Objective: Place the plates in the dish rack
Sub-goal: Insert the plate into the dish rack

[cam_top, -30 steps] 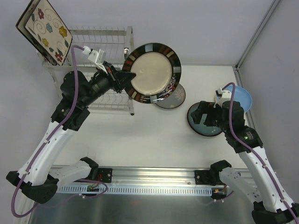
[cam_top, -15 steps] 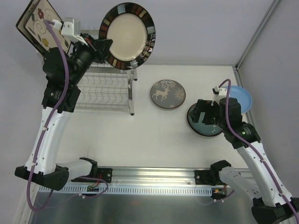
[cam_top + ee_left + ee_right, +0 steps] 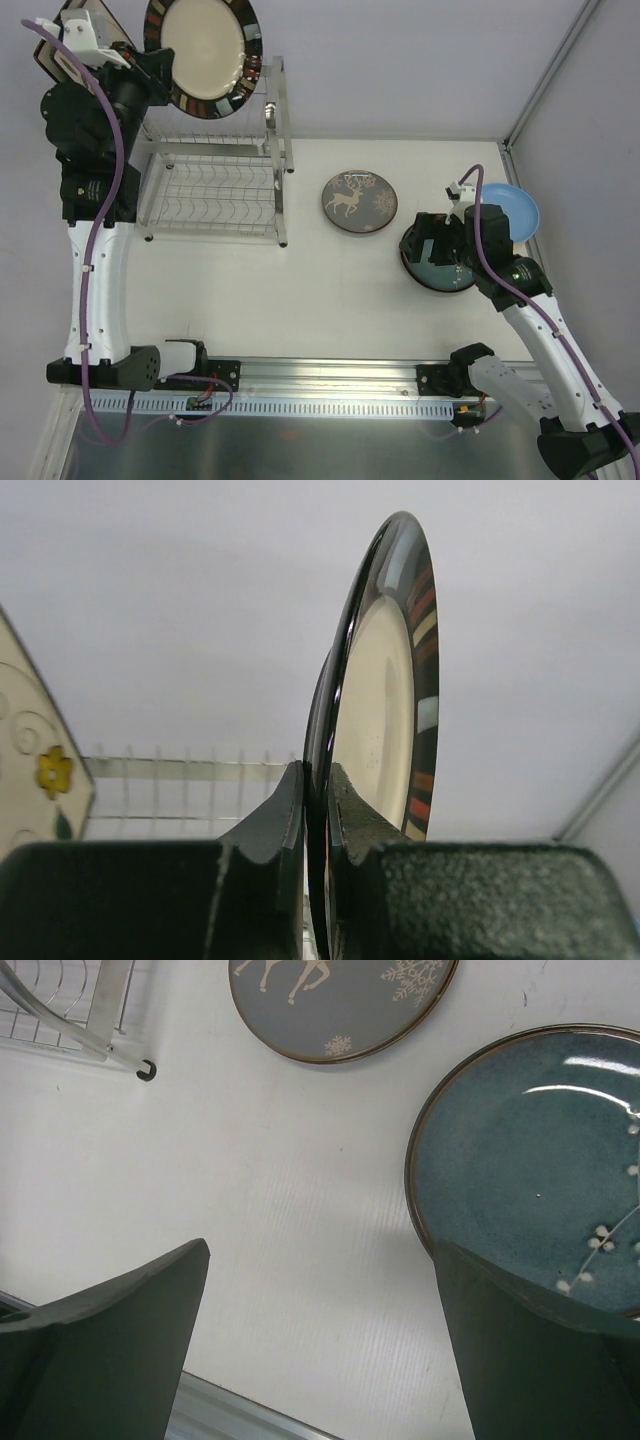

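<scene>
Two fingers of my left gripper are clamping the rim of the round dark-rimmed cream plate, which is standing on edge in the wrist view. From above, that plate is hanging high over the back middle of the dish rack; I cannot tell whether it is touching the wires. Just beside it, a square floral plate is leaning at the rack's far left corner. My right gripper is hovering with its jaws spread wide and gripping nothing, one finger overlapping the left rim of the dark teal plate lying flat on the table. A grey reindeer plate is lying between rack and teal plate, and a light blue plate is sitting just behind the right wrist.
</scene>
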